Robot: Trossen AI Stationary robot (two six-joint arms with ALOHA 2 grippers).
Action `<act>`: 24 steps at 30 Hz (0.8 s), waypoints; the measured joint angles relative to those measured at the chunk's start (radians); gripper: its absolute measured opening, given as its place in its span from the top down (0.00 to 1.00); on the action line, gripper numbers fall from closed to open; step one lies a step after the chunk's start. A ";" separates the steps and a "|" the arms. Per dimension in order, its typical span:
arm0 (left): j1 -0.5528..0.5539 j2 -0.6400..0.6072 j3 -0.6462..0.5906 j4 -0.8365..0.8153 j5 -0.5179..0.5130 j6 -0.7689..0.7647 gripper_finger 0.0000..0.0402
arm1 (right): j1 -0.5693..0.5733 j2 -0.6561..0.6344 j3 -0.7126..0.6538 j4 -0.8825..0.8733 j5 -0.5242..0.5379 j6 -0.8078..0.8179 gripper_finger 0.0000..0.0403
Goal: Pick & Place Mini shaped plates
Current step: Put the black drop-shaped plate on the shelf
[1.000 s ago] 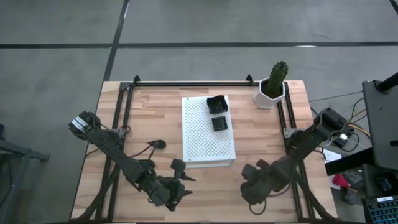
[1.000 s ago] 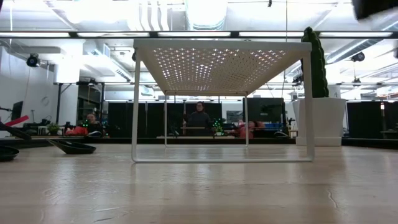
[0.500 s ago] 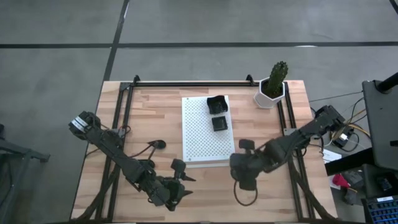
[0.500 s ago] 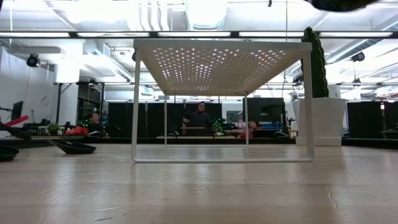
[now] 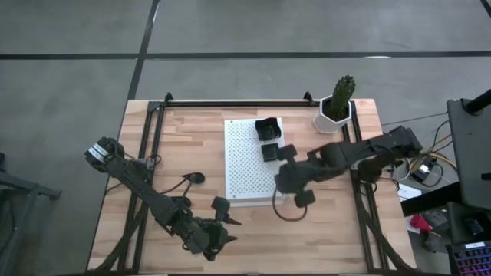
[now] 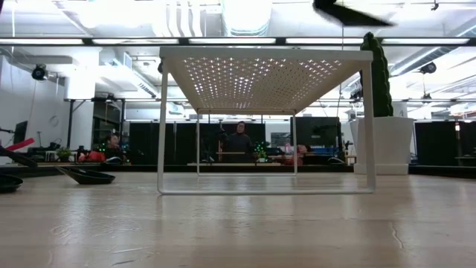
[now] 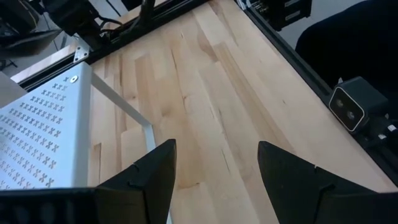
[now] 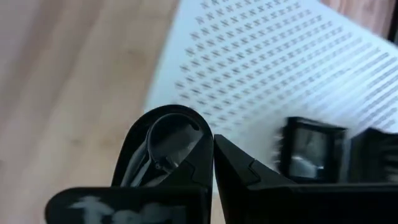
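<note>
A white perforated board (image 5: 249,165) stands on legs mid-table. Two dark mini shaped plates (image 5: 267,128) (image 5: 271,152) lie on its far right part. My right gripper (image 5: 295,190) hangs above the board's near right corner, shut on another small dark plate (image 8: 169,142), which also shows high up in the low view (image 6: 348,12). Two more plates (image 5: 197,178) (image 5: 221,203) rest flat on the wood left of the board. My left gripper (image 7: 214,174) waits open over the table's near left part (image 5: 222,230), holding nothing. My right gripper pinches the rounded dark plate between its two fingers (image 8: 245,171), which meet at its rim (image 8: 200,144). The fingers slant down from the table's right side. The plate is lifted clear, tilted, above the board's near right corner.
A white hexagonal pot with a cactus (image 5: 335,107) stands at the far right corner. Black rails (image 5: 146,169) (image 5: 360,153) run along both sides of the table. Bare wood (image 5: 322,230) lies near right. A person (image 6: 238,141) stands in the room beyond.
My right gripper has risen and swung from the table's near right part toward the board's near right corner, rolling its wrist on the way. It stayed shut and carried the plate along, clear of the table.
</note>
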 joint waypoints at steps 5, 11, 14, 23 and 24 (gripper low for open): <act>0.001 0.000 0.000 0.000 -0.016 -0.003 0.45 | -0.069 0.000 0.000 0.015 -0.001 -0.155 0.98; 0.001 0.000 0.000 0.000 -0.121 -0.006 0.45 | -0.111 0.007 -0.001 0.108 -0.006 -0.250 0.98; 0.001 -0.002 0.000 0.000 -0.124 -0.006 0.45 | -0.126 0.026 -0.001 0.136 -0.012 -0.280 0.98; 0.001 -0.014 0.001 0.000 -0.139 -0.036 0.45 | -0.131 0.092 0.018 0.061 -0.095 -0.409 0.98; 0.001 -0.014 0.001 0.001 -0.143 -0.042 0.45 | -0.134 0.099 0.029 0.049 -0.098 -0.417 0.98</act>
